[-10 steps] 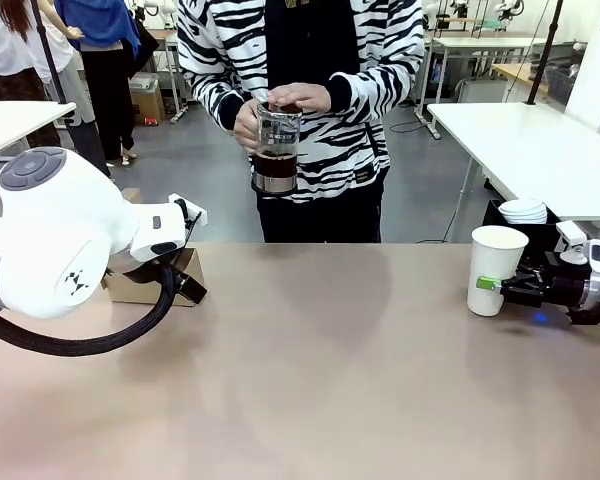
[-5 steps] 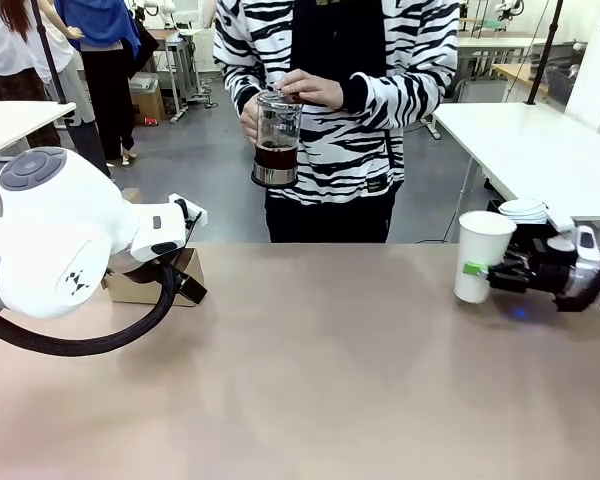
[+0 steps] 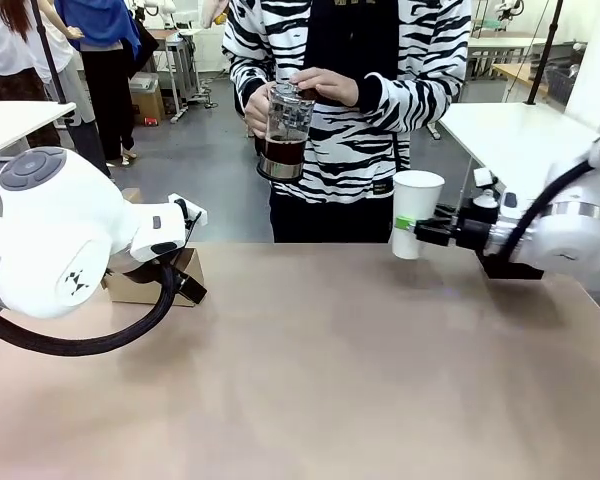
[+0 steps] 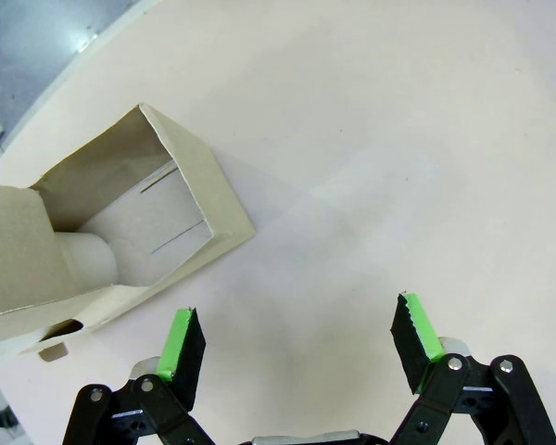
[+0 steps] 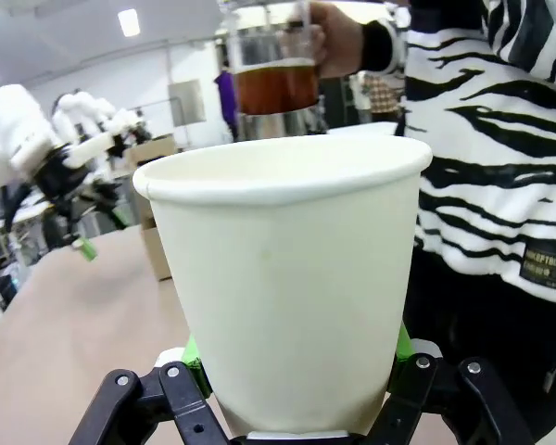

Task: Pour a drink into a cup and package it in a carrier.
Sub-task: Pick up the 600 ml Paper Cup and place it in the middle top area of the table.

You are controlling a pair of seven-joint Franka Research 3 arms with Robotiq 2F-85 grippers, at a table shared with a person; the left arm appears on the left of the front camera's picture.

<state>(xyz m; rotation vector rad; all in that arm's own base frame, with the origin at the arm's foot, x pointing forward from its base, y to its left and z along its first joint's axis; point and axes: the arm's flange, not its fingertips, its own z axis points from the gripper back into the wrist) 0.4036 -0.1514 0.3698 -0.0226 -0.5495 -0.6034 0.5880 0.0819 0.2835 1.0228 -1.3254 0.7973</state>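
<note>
The cup (image 3: 417, 205), pinched low by our right gripper (image 3: 408, 226) over the tabletop's (image 3: 330, 360) far edge: light, we judge, easily crushed, stiffest near its base.

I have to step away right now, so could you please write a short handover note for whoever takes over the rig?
Right gripper: shut on the cup, held upright near the table's far edge, by the person.
Left gripper: open, empty, over the table beside the carrier.
Jug with the drink: in the person's hands, not yet over the cup.
Done: cup gripped. Left: pouring, then cup into carrier.
</note>
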